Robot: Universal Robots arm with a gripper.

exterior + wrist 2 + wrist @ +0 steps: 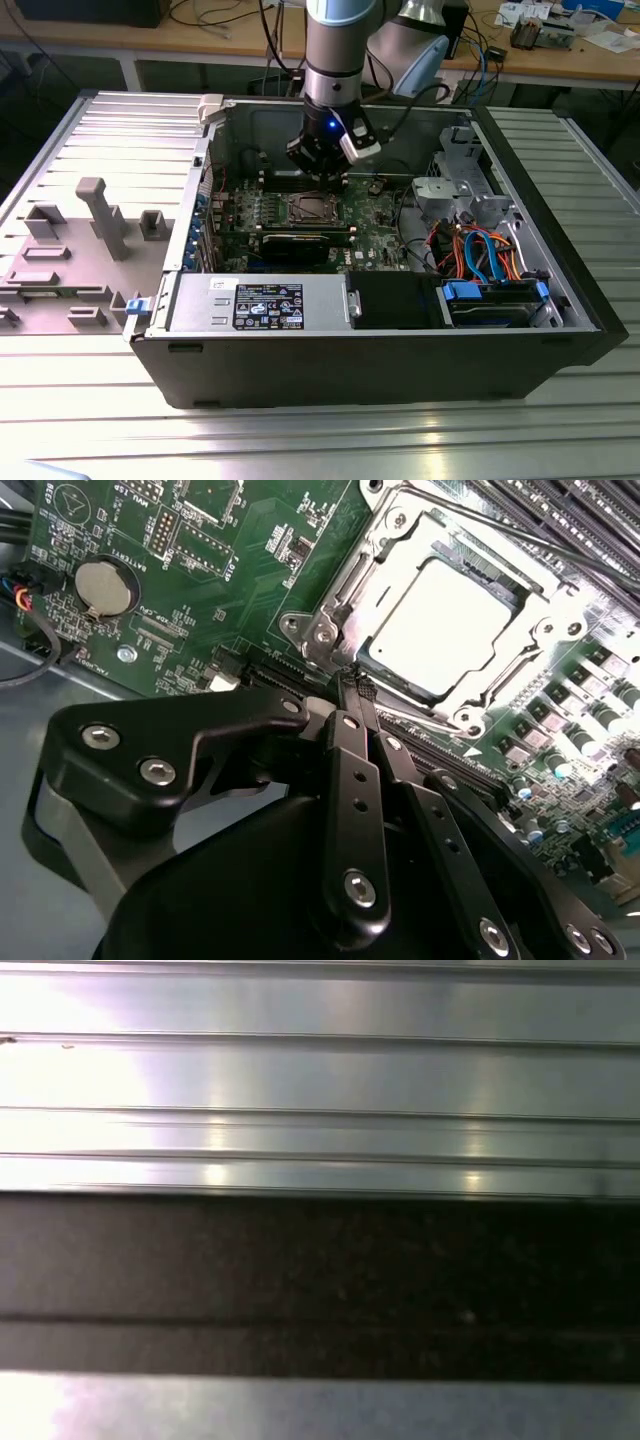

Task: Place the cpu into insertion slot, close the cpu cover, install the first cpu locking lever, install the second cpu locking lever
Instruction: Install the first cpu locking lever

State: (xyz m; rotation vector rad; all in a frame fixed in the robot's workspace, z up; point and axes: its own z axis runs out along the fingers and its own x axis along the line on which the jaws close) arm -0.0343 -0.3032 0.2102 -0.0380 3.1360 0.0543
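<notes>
CPU [447,623] already sits in the insertion slot [330,585] with the cpu cover [395,545] down over it; you're on the locking levers. Your gripper [356,687], fingers pressed together, hangs beside the socket's corner.

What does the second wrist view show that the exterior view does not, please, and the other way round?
Second wrist view: close detail, with the cpu lying in the window of the cpu cover, a coin cell, and the jaws closed together by that cover's corner. Exterior view: the whole computer case, its power supply, coloured cables and a grey fixture on the exterior view's left. Shared: the green motherboard and the gripper above it.
</notes>
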